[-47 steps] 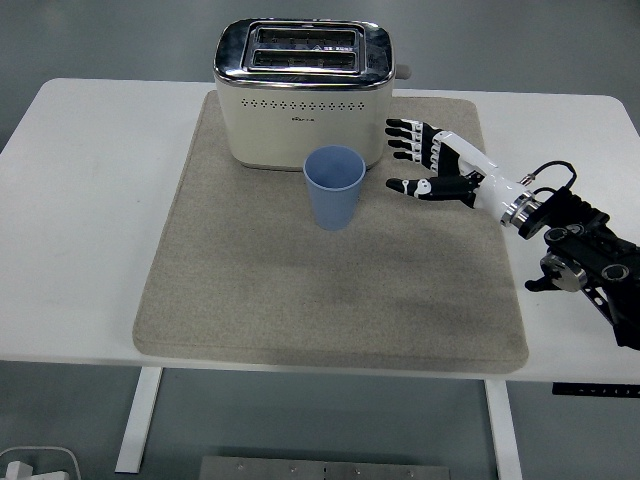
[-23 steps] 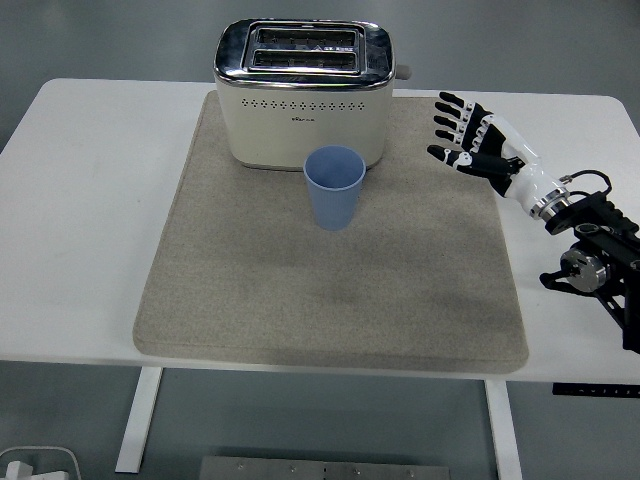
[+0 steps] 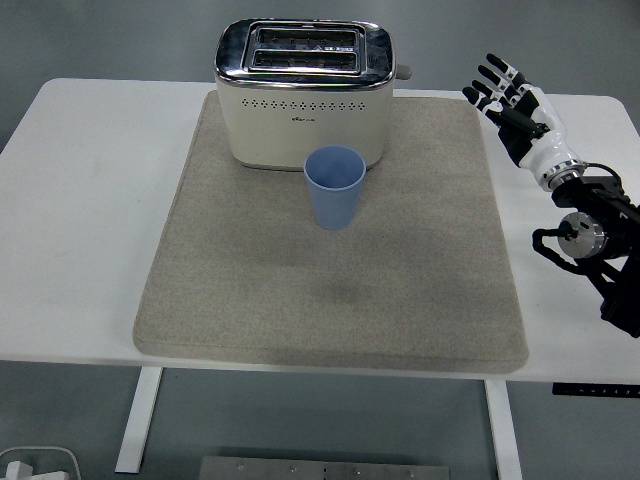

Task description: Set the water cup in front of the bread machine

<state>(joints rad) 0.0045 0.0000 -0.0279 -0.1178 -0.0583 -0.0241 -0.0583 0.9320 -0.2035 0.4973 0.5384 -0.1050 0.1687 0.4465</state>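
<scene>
A blue water cup (image 3: pixel 334 186) stands upright on the beige mat (image 3: pixel 250 290), just in front of the cream and chrome toaster (image 3: pixel 303 92), slightly right of its middle. My right hand (image 3: pixel 508 98) is open with fingers spread, empty, raised above the table's right side, well right of the cup and apart from it. The left arm does not show.
The mat covers the middle of the white table (image 3: pixel 90 200). The toaster has a lever knob (image 3: pixel 402 72) on its right side. A white object (image 3: pixel 35 465) lies on the floor at the bottom left.
My right hand has drawn back from beside the cup, moving right and up toward the table's far right, fingers staying open. The cup has not moved.
</scene>
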